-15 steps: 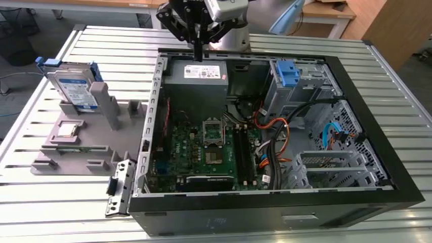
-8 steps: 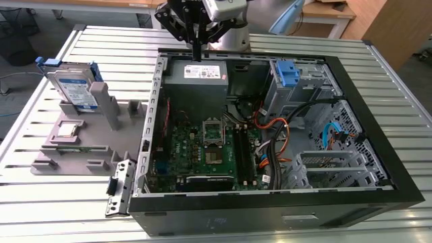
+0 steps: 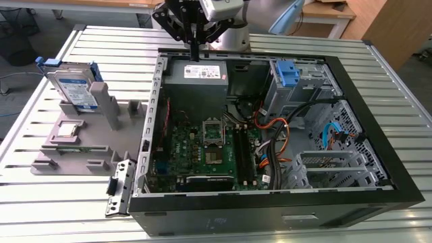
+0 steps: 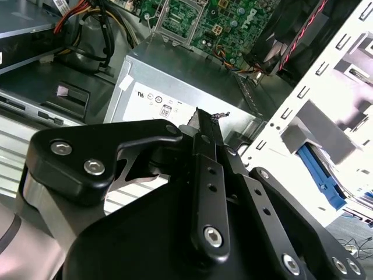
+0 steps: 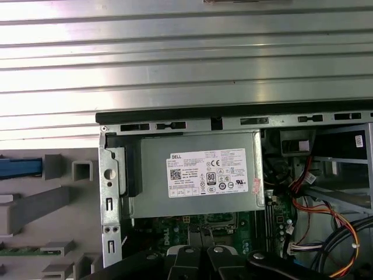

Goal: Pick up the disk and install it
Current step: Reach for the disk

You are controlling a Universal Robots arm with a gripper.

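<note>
Hanging over the far edge of the open computer case (image 3: 399, 174), the gripper (image 3: 194, 56) has its two black fingers (image 4: 204, 137) pressed together, with nothing between them. Its tip points down at the grey metal box (image 3: 196, 76) with a white sticker in the case's far corner. It is very near the box's top edge, though I cannot tell whether it touches.

The disk (image 3: 73, 91) stands on edge, leaning a little, in a grey plastic holder (image 3: 88, 147) on the exterior view's left. It is outside the case and well apart from the gripper. Its white-and-blue label faces the camera, and blue rails run along its sides.

Inside the case, a green circuit board (image 3: 202, 147) lies flat beside the grey box. A bare blue bracket (image 3: 287, 73) sits in the bay toward the exterior view's right, and orange and black cables (image 3: 276, 126) loop between them.

Case and holder rest on a table (image 3: 385, 61) of long silver metal slats. Beyond it stands wooden furniture (image 3: 395, 25).
</note>
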